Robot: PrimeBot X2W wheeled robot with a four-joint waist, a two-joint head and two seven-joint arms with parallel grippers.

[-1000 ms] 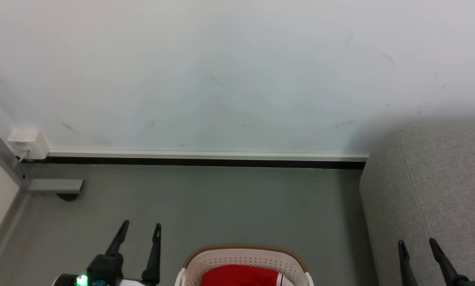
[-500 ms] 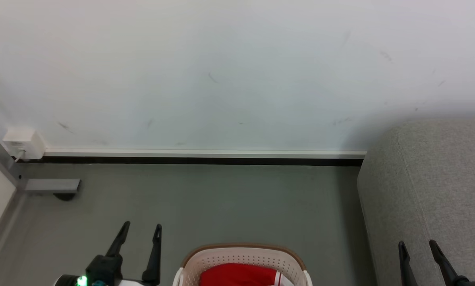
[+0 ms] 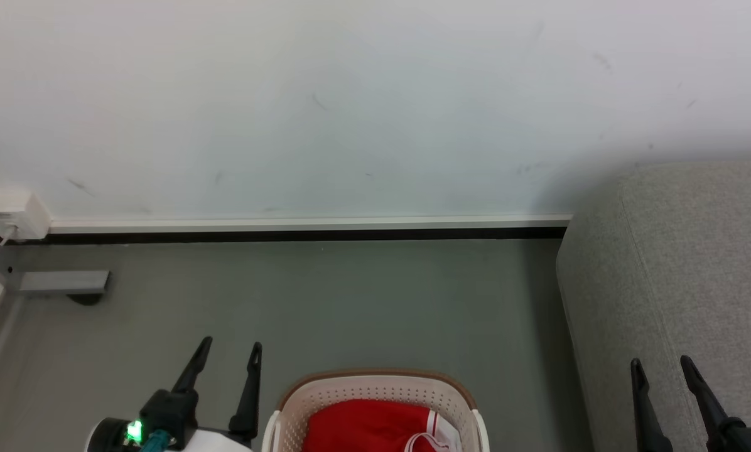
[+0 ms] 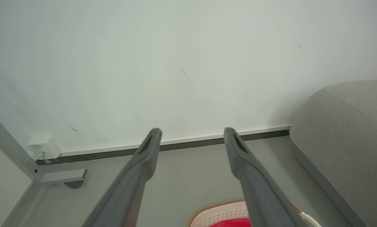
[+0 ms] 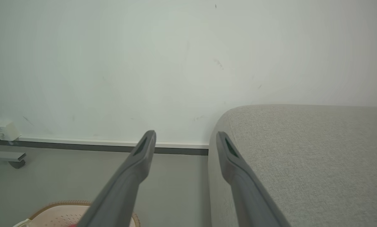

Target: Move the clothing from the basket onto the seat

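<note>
Since the earlier frames the head camera has dipped and turned a little, so the whole picture has slid. The skirting [image 3: 300, 225] sits higher in that view and more of the basket [image 3: 375, 375] shows at the bottom edge. The things themselves lie as before, and both claws reach slightly further up the view.

The left claw [image 3: 232, 343] is spread, with nothing between its fingers, and points over the grey floor [image 3: 363, 301] towards the wall [image 3: 350, 94]. The basket stands on the floor just to the right of this claw, apart from it, and its brown rim curves past the right finger in the left wrist view. The clothing [image 3: 363, 427] lies inside the basket, red, with white striped trim on the side away from the left claw.

The right claw [image 3: 660, 361] is also spread and empty. It is over the near end of the sofa [image 3: 696, 251], and whether it touches the fabric cannot be told. In the right wrist view its left finger lies over the floor and its right finger over the sofa. The basket is well to this claw's left.

A white box [image 3: 11, 208] sits on the wall far to the left of the left claw.
</note>
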